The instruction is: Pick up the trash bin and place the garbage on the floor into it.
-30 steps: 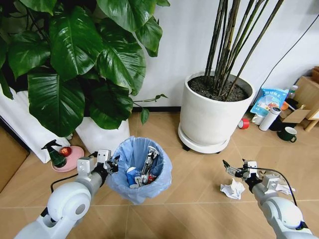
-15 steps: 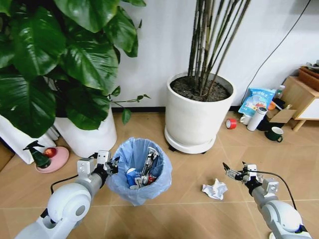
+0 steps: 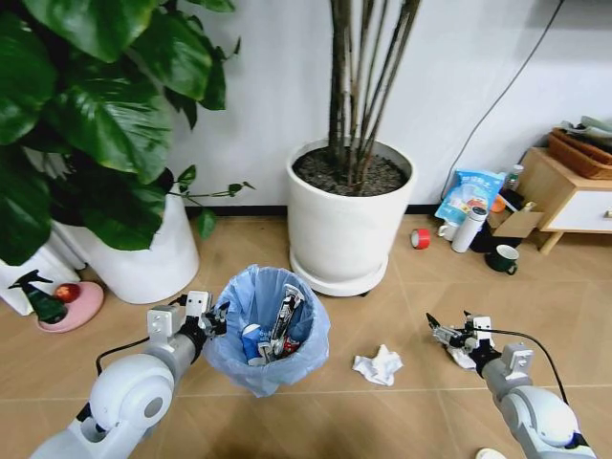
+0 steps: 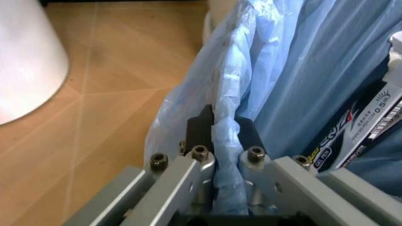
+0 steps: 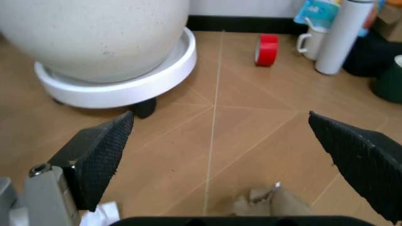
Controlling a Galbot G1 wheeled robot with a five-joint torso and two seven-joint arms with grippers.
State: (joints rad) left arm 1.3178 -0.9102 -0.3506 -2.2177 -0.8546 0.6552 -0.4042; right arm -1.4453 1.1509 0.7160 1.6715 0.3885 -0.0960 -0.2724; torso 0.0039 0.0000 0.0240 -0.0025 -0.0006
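Lower centre of the head view: one trash bin, blue liner, several wrappers inside; left gripper clamped on its rim. One crumpled paper wad on the floor just right of the bin. Right gripper at lower right, jaws apart, holding nothing. Two white plant pots behind. Left wrist view: both fingers pinch the liner fold. Right wrist view: two pads wide apart, one red tape roll at top.
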